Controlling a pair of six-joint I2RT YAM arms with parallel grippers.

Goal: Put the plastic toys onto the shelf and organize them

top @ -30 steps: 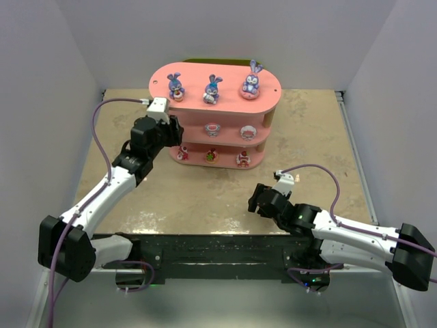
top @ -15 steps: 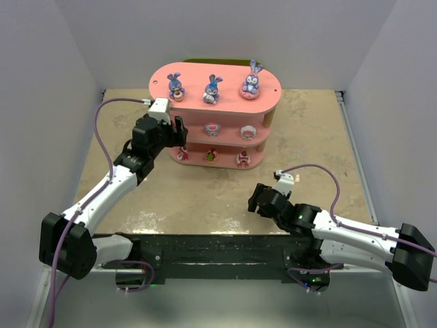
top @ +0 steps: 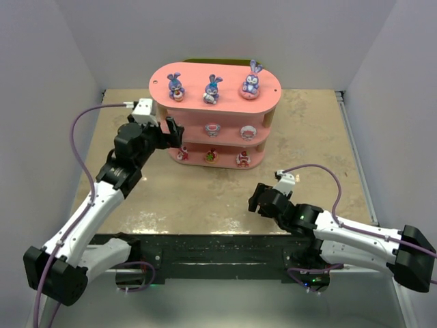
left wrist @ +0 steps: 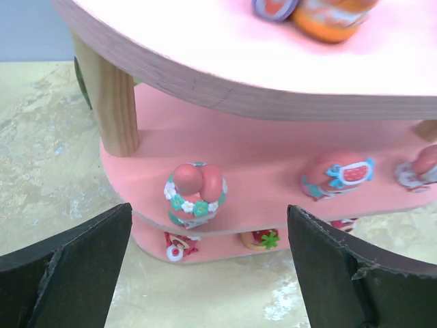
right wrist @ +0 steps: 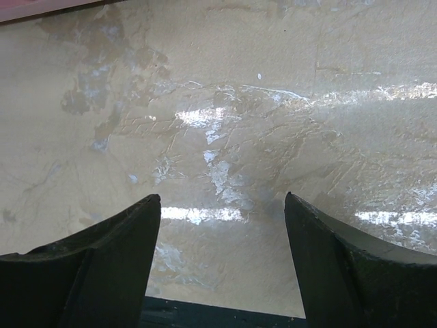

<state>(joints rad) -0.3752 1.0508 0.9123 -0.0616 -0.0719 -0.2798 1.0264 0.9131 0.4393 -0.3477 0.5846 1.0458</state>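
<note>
The pink three-tier shelf (top: pixel 232 72) stands at the back of the table. Three purple-blue bunnies (top: pixel 212 89) sit on its top board. Small pink and red toys (top: pixel 214 128) sit on the middle and bottom boards. My left gripper (top: pixel 174 128) stands open just off the shelf's left end. In the left wrist view a round pink toy with a flower ring (left wrist: pixel 195 195) sits on the middle board of the shelf (left wrist: pixel 273 150), beyond my open left gripper (left wrist: pixel 208 256) and apart from its fingers. My right gripper (top: pixel 255 199) is open above bare table, holding nothing (right wrist: pixel 222 260).
A watermelon-marked toy (left wrist: pixel 338 178) sits right of the flower-ring toy. Three red toys (left wrist: pixel 179 244) show on the bottom board below. A wooden post (left wrist: pixel 113 102) holds the shelf's left end. Grey walls close the table on three sides.
My left gripper has opened wide and risen a little by the shelf's left end, leaving the pink flower-ring toy on the middle board. The right arm has stayed put.
</note>
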